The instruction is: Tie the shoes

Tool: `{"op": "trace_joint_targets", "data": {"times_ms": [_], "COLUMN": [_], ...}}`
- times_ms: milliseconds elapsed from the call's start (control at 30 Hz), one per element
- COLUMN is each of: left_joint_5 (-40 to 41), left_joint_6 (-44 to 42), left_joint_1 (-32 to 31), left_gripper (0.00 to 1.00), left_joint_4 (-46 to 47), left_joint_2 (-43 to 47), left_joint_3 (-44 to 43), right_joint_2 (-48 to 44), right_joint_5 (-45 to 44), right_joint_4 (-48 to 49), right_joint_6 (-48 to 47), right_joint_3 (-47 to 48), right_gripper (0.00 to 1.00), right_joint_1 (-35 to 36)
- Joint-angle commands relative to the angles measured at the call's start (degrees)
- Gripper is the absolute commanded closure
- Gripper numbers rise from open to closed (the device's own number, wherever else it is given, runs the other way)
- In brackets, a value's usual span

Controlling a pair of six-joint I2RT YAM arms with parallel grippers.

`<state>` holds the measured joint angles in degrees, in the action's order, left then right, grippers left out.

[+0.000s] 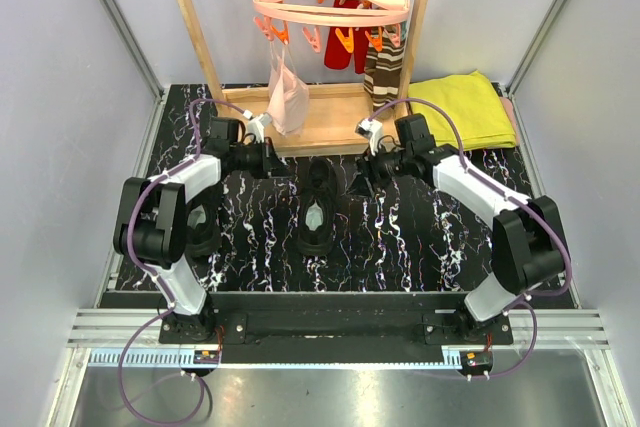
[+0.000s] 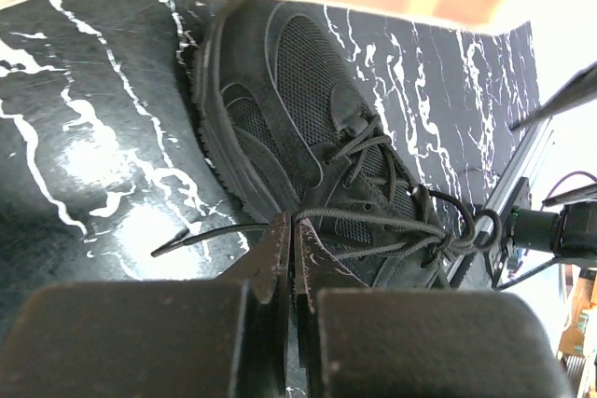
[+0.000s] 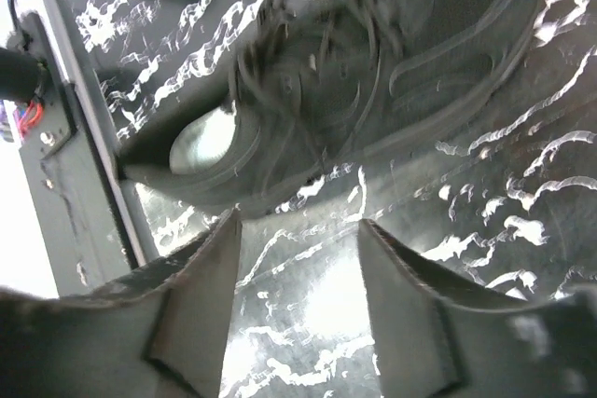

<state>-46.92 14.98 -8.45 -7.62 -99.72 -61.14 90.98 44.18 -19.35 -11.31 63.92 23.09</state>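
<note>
Left arm: reaches inward from the left. The left gripper sits low beside the centre shoe, clenched on a thin black lace.
Right arm: reaches inward from the right. The right gripper is spread, holding nothing, over the table just beside that shoe.
Centre shoe: mid-table between both grippers, long axis near-to-far, toe toward the wooden rack, heel toward the arm bases.
Also a second shoe: at left, partly under the left arm.

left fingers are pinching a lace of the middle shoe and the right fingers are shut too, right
No, the right fingers are open, with bare table between them; the right wrist view shows it. The left fingers do pinch a lace of the middle shoe.
</note>
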Motion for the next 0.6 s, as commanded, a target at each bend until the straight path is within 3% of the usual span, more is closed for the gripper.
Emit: {"op": "trace_joint_targets", "data": {"times_ms": [0, 200, 567], "left_joint_5": [-1.25, -1.16, -0.81], "left_joint_6": [-0.48, -0.39, -0.48], "left_joint_1": [-1.13, -1.66, -1.57], "left_gripper": [1.0, 1.0, 1.0], "left_joint_4": [2.96, 3.31, 3.13], "left_joint_2": [3.22, 2.6, 1.46], "left_joint_3": [-0.73, -0.91, -1.96], "right_joint_2": [2.27, 5.7, 5.35], "right_joint_5": [2.66, 3.72, 2.05], "right_joint_4": [1.34, 1.08, -4.29], "right_joint_6": [-0.28, -8.28, -26.12], "right_joint_3": [5.95, 10.87, 11.41], "right_gripper": [0.34, 0.3, 0.37], "right_joint_1": [0.46, 3.53, 11.01]}}
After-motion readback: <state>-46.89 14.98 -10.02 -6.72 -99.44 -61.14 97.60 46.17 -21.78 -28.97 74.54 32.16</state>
